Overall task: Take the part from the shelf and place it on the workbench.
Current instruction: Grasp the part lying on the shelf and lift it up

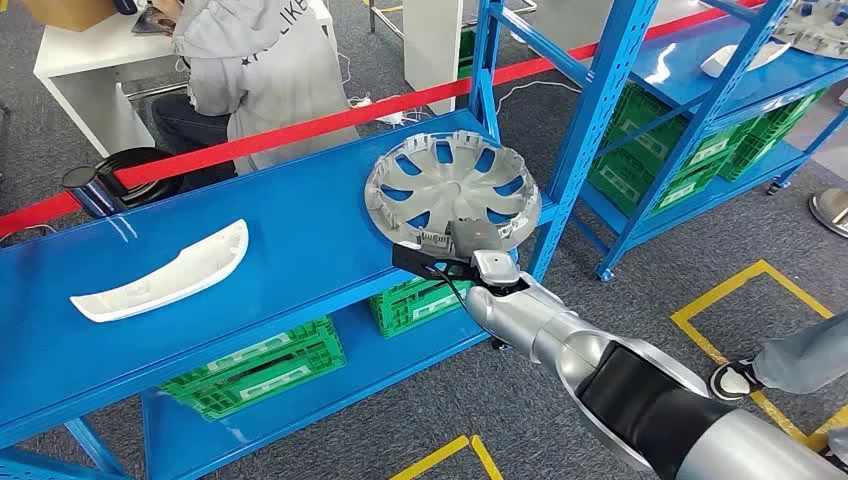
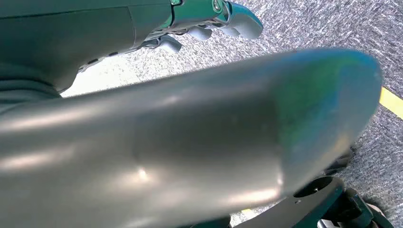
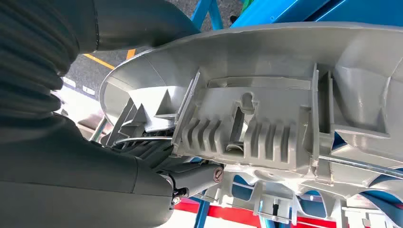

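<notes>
The blue desk point(image 1: 290, 250) runs across the head view from the lower left toward the right, its top sloping up to a far right corner beside a blue upright post. Green crates point(image 1: 255, 368) sit on the lower level under it, and a red barrier band point(image 1: 300, 130) crosses behind its far edge. To the right stands the blue shelf point(image 1: 700, 90), with more green crates point(image 1: 690, 150) on its lower level and pale parts on its upper level. Behind the band a person point(image 1: 255, 70) in a grey hooded top sits at a white table. On the grey floor are yellow tape lines point(image 1: 730, 290), and a second person's shoe point(image 1: 735, 378) shows at the right edge.

The silver wheel cover point(image 1: 455, 190), a round slotted part, lies tilted over the desk's right end, near the front right corner, its lower rim reaching past the front edge. The right wrist view shows its ribbed grey underside point(image 3: 266, 109) with a wire ring along it. The right hand point(image 1: 440, 262) grasps this cover at its lower rim, dark fingers point(image 3: 190, 178) tucked beneath the plastic.

A white curved trim piece point(image 1: 165, 275) lies flat near the desk's left end, well apart from the cover.

The left hand point(image 2: 209, 21) hangs over grey carpet, fingers curled in with nothing in them.
</notes>
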You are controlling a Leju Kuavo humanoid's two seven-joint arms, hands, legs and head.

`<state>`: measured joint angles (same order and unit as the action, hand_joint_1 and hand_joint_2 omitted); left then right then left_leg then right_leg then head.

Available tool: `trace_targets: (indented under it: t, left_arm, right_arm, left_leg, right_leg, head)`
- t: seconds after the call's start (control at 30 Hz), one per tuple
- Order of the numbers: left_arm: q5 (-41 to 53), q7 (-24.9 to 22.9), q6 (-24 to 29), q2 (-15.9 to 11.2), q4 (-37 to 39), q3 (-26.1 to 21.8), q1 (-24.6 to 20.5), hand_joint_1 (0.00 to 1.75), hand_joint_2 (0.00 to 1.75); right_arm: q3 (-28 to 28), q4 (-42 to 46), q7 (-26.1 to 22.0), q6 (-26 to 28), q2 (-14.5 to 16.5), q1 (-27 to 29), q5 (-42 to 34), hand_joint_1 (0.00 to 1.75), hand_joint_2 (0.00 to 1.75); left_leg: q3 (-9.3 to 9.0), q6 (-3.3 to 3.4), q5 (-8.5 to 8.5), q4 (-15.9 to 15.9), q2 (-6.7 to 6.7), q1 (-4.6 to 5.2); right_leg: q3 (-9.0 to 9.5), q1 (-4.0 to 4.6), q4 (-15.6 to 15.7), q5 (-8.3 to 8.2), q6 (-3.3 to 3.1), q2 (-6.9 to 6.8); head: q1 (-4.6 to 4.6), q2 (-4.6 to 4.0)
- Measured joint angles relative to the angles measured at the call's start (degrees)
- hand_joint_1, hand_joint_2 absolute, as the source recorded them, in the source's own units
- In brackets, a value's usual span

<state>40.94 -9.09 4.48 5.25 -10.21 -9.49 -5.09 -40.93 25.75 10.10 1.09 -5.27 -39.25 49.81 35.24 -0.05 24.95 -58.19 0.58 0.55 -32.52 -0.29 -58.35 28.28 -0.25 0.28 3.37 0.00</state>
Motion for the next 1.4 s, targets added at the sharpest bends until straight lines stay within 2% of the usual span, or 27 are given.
trace_targets:
  t: [0.53,0.63,0.7,0.77,0.83,0.9,1.0,1.13,1.27,1.4]
  left_arm:
    - [0.01,0.02,0.28,0.00,0.01,-0.07,0.00,0.00,0.00]
    - [0.09,0.12,0.32,0.00,0.01,-0.09,0.00,0.00,0.00]
    - [0.13,0.34,0.34,0.00,0.02,-0.16,0.04,0.00,0.00]
    - [0.01,0.94,0.58,0.00,0.02,-0.51,0.27,0.00,0.00]
    - [-0.09,1.61,0.96,-0.01,0.03,-1.00,0.72,0.00,0.00]
    - [-0.01,1.92,1.21,0.01,0.03,-1.30,0.94,0.00,0.00]
    - [0.17,2.04,1.39,0.16,0.02,-1.47,0.80,0.00,0.00]
    - [0.72,2.07,1.55,0.27,0.02,-1.55,0.80,0.00,1.75]
    - [1.58,1.85,1.56,0.38,0.02,-1.55,0.73,0.00,1.75]
    - [1.87,1.44,1.56,0.44,0.02,-1.55,0.65,0.00,1.75]
  right_arm:
    - [0.28,0.00,-0.28,0.12,0.00,0.00,-0.07,1.75,1.75]
    - [0.62,0.05,-1.24,1.15,0.00,0.02,-0.77,1.75,1.75]
    - [1.14,0.75,-2.62,3.69,-0.01,0.30,-0.82,1.75,1.75]
    - [1.63,5.46,-3.65,9.37,-0.46,1.65,1.27,1.75,1.75]
    - [1.79,16.08,-2.61,13.73,-1.55,3.59,4.90,1.75,1.75]
    - [1.70,26.71,-1.19,14.15,-2.33,4.57,7.47,1.75,1.75]
    - [1.33,36.99,-1.85,15.06,-2.61,5.93,9.14,1.75,1.75]
    - [0.28,47.85,-2.93,19.96,-2.57,8.03,12.42,1.75,1.75]
    - [-0.56,55.46,-2.64,22.10,-2.56,10.22,14.78,1.75,1.75]
    - [-1.16,59.50,-2.65,22.52,-2.57,11.25,15.04,1.75,1.75]
  left_leg:
    - [0.00,0.00,0.00,0.00,0.00,0.00]
    - [0.00,0.00,0.00,0.00,0.00,0.00]
    - [0.01,0.01,-0.01,0.00,0.00,0.01]
    - [0.04,0.01,-0.01,0.00,0.00,0.02]
    - [0.07,-0.01,0.02,0.00,-0.15,0.04]
    - [0.06,-0.03,0.07,0.00,-0.35,0.02]
    - [0.08,-0.05,0.11,0.02,-0.22,-0.05]
    - [0.09,-0.10,0.14,0.04,-0.14,-0.06]
    - [0.09,-0.14,0.17,0.06,-0.08,-0.07]
    - [0.09,-0.13,0.17,0.05,-0.08,-0.05]
  right_leg:
    - [0.00,0.00,0.00,0.00,0.00,0.00]
    - [0.01,0.00,0.00,-0.01,0.01,0.00]
    - [0.02,0.01,-0.01,-0.02,0.02,0.00]
    - [-0.01,0.02,-0.02,-0.03,0.03,0.00]
    - [-0.14,0.00,-0.03,-0.03,0.03,0.17]
    - [-0.22,-0.05,-0.02,-0.03,0.01,0.39]
    - [-0.19,-0.08,-0.02,0.09,-0.03,0.24]
    - [-0.18,-0.06,-0.03,0.18,-0.07,0.13]
    - [-0.16,-0.02,-0.03,0.23,-0.08,0.09]
    - [-0.15,-0.01,-0.02,0.23,-0.08,0.10]
  head:
    - [0.00,-0.01]
    - [0.01,0.00]
    - [0.00,-0.01]
    - [0.01,-0.02]
    - [0.01,-0.01]
    - [-0.01,-0.01]
    - [0.01,0.00]
    - [0.00,0.00]
    - [0.00,-0.02]
    - [0.01,0.00]
